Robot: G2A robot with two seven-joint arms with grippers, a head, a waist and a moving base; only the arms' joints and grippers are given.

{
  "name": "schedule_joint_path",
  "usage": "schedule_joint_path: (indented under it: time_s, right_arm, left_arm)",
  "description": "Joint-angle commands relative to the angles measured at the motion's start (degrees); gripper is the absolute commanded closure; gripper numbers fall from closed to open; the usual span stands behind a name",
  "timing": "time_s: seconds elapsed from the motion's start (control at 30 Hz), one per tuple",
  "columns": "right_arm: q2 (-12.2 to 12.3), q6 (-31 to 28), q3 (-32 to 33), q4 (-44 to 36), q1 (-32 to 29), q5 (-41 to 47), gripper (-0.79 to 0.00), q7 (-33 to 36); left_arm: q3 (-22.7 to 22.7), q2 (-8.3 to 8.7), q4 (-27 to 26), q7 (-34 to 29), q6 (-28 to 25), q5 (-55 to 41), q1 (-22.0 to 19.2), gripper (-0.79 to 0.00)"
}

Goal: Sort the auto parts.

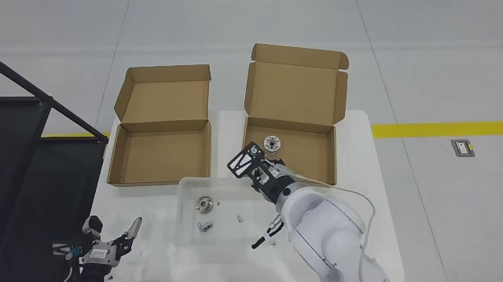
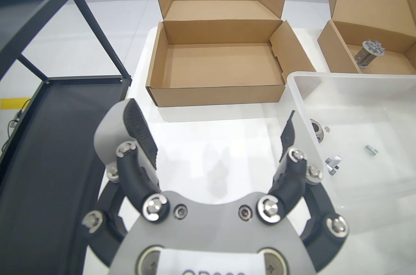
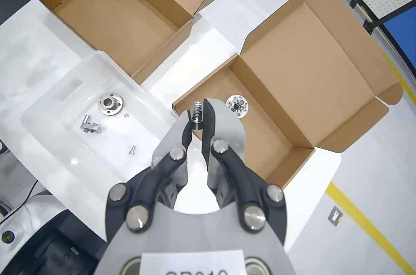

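Right gripper [image 3: 199, 109] has its fingers clamped on a threaded bolt [image 3: 197, 117], hanging over the right box's [image 3: 269, 133] seven o'clock corner, with a metal disc [image 3: 237, 105] inside the box. Left gripper [image 2: 210, 110], fingers spread wide, hovers over the counter [image 2: 227, 153] at the clear tray's [image 2: 325, 75] eight o'clock.

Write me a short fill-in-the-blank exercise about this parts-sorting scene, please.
1. The right claw grips a threaded bolt; the left claw, jaws apart, grips ____.
2. The perforated disc lies inside a ____ box.
3. The other box, standing beside it, is ____.
Missing words: nothing; cardboard; empty.
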Motion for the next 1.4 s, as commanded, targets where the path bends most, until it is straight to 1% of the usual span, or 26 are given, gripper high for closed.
schedule_joint_path:
  time_s: [0.0, 0.07, 0.13, 0.3, 0.37, 0.47, 0.6, 0.7, 0.77, 0.8, 0.9, 1.03, 1.17, 1.2, 1.23, 1.3, 1.37]
  right_arm:
    - [0.00, 0.00, 0.00, 0.00, 0.00, 0.00, 0.000, 0.00]
    - [0.00, 0.57, 0.27, 0.71, -0.37, 0.32, 0.000, -0.78]
    - [-0.11, 3.36, 1.98, 5.06, 0.38, 1.16, 0.000, -2.22]
    - [-0.81, 11.69, 6.60, 17.55, 6.47, 5.76, 0.000, -5.55]
    - [-1.04, 13.48, 7.64, 22.76, 8.97, 7.31, 0.000, -6.29]
    - [-1.34, 16.48, 8.27, 31.08, 12.87, 6.82, 0.000, -6.51]
    - [-1.78, 18.84, 8.32, 41.98, 17.73, 6.73, 0.000, -7.03]
    - [-2.12, 19.97, 7.76, 49.96, 21.42, 5.71, 0.000, -7.51]
    - [-2.48, 17.97, 7.44, 54.53, 23.49, 7.91, 0.000, -8.80]
    - [-2.49, 17.39, 7.39, 57.24, 24.63, 7.61, 0.000, -9.21]
    - [-2.91, 17.47, 6.74, 64.07, 27.55, 7.71, 0.000, -9.89]
    - [-3.45, 16.55, 6.87, 71.63, 30.24, 10.60, 0.000, -12.96]
    - [-4.03, 16.78, 6.54, 77.07, 31.95, 12.30, 0.000, -15.79]
    - [-4.14, 16.86, 6.44, 78.11, 32.36, 12.48, -0.074, -16.28]
    - [-4.25, 16.95, 6.33, 78.99, 32.75, 12.63, -0.166, -16.74]
    - [-4.47, 17.22, 6.08, 80.43, 33.36, 12.89, -0.145, -17.42]
    - [-4.65, 17.49, 5.91, 81.52, 33.86, 13.14, -0.172, -18.00]
  left_arm:
    - [0.00, 0.00, 0.00, 0.00, 0.00, 0.00, 0.00, -0.785]
    - [0.00, 0.00, 0.00, 0.00, 0.00, 0.00, 0.00, -0.785]
    - [0.00, 0.00, 0.00, 0.00, 0.00, 0.00, 0.00, -0.785]
    - [0.00, 0.00, 0.00, 0.00, 0.00, 0.00, 0.00, -0.785]
    - [0.00, 0.00, 0.00, 0.00, 0.00, 0.00, 0.00, -0.785]
    - [0.00, 0.00, 0.00, 0.00, 0.00, 0.00, 0.00, -0.785]
    - [0.00, 0.00, 0.00, 0.00, 0.00, 0.00, 0.00, -0.785]
    - [0.00, 0.00, 0.00, 0.00, 0.00, 0.00, 0.00, -0.785]
    - [0.00, 0.00, 0.00, 0.00, 0.00, 0.00, 0.00, -0.785]
    - [0.00, 0.00, 0.00, 0.00, 0.00, 0.00, 0.00, -0.785]
    - [0.00, 0.00, 0.00, 0.00, 0.00, 0.00, 0.00, -0.785]
    - [0.00, 0.00, 0.00, 0.00, 0.00, 0.00, 0.00, -0.785]
    - [0.00, 0.00, 0.00, 0.00, 0.00, 0.00, 0.00, -0.785]
    - [0.00, 0.00, 0.00, 0.00, 0.00, 0.00, 0.00, -0.785]
    - [0.00, 0.00, 0.00, 0.00, 0.00, 0.00, 0.00, -0.785]
    - [0.00, 0.00, 0.00, 0.00, 0.00, 0.00, 0.00, -0.785]
    - [0.00, 0.00, 0.00, 0.00, 0.00, 0.00, 0.00, -0.785]
